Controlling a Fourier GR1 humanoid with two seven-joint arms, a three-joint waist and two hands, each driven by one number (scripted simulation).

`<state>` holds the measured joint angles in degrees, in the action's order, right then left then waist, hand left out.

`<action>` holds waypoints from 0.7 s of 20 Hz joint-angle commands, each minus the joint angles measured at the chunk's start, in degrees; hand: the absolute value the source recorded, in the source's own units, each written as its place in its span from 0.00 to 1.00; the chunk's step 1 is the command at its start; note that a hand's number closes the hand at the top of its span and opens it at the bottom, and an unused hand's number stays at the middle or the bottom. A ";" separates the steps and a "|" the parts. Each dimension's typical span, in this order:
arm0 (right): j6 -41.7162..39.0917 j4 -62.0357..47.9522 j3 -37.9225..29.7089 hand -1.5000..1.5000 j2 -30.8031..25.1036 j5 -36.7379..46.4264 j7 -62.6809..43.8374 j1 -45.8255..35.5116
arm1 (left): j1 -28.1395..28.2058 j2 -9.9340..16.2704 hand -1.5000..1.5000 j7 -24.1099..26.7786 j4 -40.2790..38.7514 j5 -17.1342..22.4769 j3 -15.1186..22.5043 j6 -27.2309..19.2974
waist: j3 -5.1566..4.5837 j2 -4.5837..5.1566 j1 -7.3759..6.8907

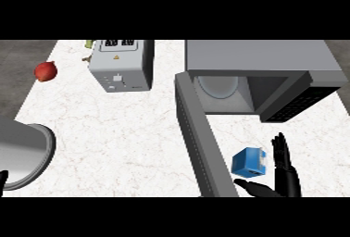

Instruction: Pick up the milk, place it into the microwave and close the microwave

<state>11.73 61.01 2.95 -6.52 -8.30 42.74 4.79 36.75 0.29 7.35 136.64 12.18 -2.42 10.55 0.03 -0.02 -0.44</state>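
Note:
A blue milk carton (249,162) lies on the white counter in front of the microwave (266,69), between the open door (198,139) and my right hand. The right hand (285,171) is open, its fingers straight along the carton's right side and its thumb spread below it; whether it touches the carton I cannot tell. The microwave's cavity shows a round glass plate (219,85) inside. Only a dark sliver of my left hand (3,180) shows at the view's lower left edge.
A grey toaster (123,65) stands at the back, left of the microwave. A red fruit (46,71) lies near the counter's far left edge. A large metal pot (21,155) sits at the left. The open door stretches toward the front.

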 commanded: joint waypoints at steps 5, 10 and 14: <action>-20.50 -3.80 4.69 0.00 -0.91 -3.39 5.59 -2.53 | 0.92 -0.26 0.00 0.47 -0.50 -0.46 -0.12 0.46 | 0.02 -0.05 -0.27; -8.13 -3.80 1.38 1.00 0.54 1.17 10.51 -3.97 | -2.31 -0.27 0.00 -2.21 -1.47 2.04 -0.87 -0.31 | -0.03 -0.04 0.23; 2.20 4.05 1.34 1.00 4.66 2.66 6.39 -2.85 | -2.32 2.27 0.00 0.58 -4.31 7.20 -7.50 2.23 | -0.11 -0.14 0.23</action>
<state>7.03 60.74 4.84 -4.13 -6.90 51.12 2.37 34.94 0.77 6.92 134.40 14.84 -4.91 10.81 -0.02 -0.11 -0.17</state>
